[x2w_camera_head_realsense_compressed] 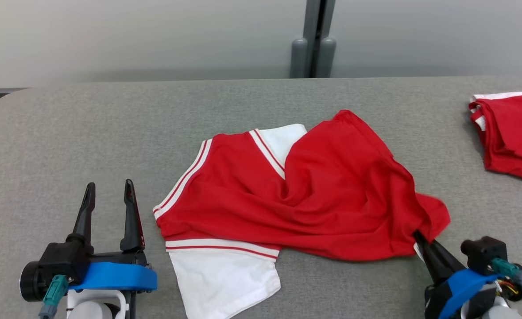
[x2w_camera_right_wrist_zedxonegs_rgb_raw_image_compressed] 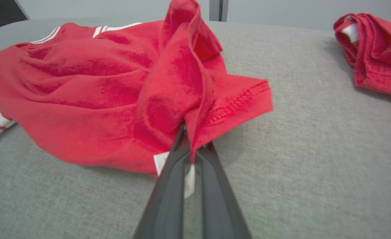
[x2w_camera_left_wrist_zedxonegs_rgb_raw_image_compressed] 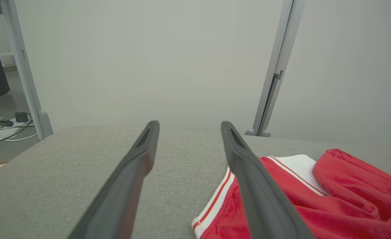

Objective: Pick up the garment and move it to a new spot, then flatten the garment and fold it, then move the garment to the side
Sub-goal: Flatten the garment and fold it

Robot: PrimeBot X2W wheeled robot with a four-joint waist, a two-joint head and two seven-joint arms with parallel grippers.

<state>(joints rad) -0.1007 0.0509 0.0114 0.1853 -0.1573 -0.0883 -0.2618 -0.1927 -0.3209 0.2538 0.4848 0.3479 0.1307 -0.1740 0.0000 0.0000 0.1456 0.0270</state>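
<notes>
The garment [x2w_camera_head_realsense_compressed: 296,190] is a red shirt with white sleeves and striped trim, lying rumpled in the middle of the grey table [x2w_camera_head_realsense_compressed: 88,133]. My right gripper [x2w_camera_head_realsense_compressed: 418,237] is shut on the garment's lower right hem. In the right wrist view its fingers pinch the red cloth [x2w_camera_right_wrist_zedxonegs_rgb_raw_image_compressed: 188,99] and lift it into a peak, with a white label beside them. My left gripper [x2w_camera_head_realsense_compressed: 109,195] stands open at the lower left, just left of a white sleeve [x2w_camera_head_realsense_compressed: 223,279], touching nothing. In the left wrist view the garment [x2w_camera_left_wrist_zedxonegs_rgb_raw_image_compressed: 314,199] lies right of the open fingers [x2w_camera_left_wrist_zedxonegs_rgb_raw_image_compressed: 248,172].
A second red garment [x2w_camera_head_realsense_compressed: 513,133], folded, lies at the table's right edge; it also shows in the right wrist view [x2w_camera_right_wrist_zedxonegs_rgb_raw_image_compressed: 374,49]. A pale wall with a grey post [x2w_camera_head_realsense_compressed: 314,40] stands behind the table. Cables lie on the floor [x2w_camera_left_wrist_zedxonegs_rgb_raw_image_compressed: 6,127] past the table's left end.
</notes>
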